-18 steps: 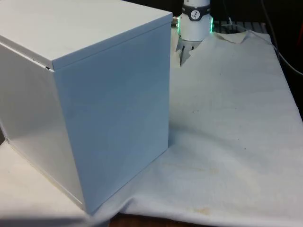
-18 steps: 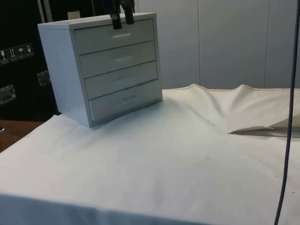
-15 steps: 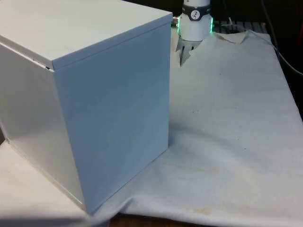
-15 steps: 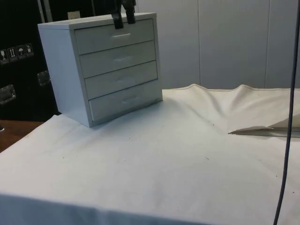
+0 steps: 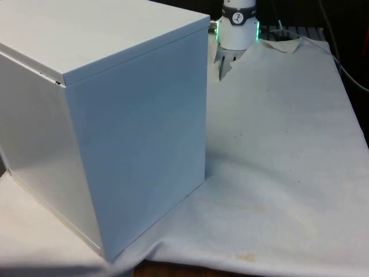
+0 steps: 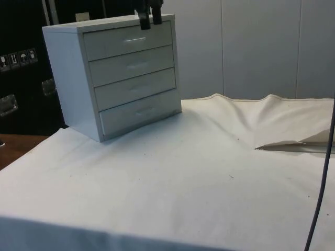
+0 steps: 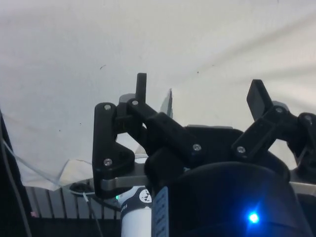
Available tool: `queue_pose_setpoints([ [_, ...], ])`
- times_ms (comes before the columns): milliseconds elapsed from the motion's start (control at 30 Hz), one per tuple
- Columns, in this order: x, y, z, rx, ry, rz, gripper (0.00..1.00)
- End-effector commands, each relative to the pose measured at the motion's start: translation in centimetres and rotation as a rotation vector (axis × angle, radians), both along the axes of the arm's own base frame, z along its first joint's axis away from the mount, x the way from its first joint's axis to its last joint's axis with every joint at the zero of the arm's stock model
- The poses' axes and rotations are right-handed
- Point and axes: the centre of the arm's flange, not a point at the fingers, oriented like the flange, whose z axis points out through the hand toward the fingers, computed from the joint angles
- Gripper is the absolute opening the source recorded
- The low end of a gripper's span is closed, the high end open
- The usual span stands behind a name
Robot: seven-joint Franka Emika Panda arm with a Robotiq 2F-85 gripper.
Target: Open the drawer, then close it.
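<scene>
Chest of drawers [image 6: 112,78] — white, rigid, four drawers; likely slides stiffly; take hold at top drawer's slim handle [image 6: 135,39]; hand [image 6: 149,18] at twelve o'clock above it, fingers apart.

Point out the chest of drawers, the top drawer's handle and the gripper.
chest of drawers [image 6: 70,83]: side view, on its plain side panel.
top drawer's handle [image 6: 135,39]: side view, middle of the bar.
gripper [image 6: 149,23]: side view, midway between the fingertips.
</scene>
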Motion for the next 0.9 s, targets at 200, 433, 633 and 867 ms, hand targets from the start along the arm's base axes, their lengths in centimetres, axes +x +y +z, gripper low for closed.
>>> queue_pose_setpoints([
  [200,-1.8,-0.2,0.2,-0.004,-0.034,0.004,1.0],
  [433,-3.5,-0.6,0.2,-0.003,-0.055,0.011,1.0],
  [633,-4.6,-1.0,0.1,-0.003,-0.065,0.018,1.0],
  [867,-5.9,-1.6,0.0,-0.002,-0.069,0.06,1.0],
])
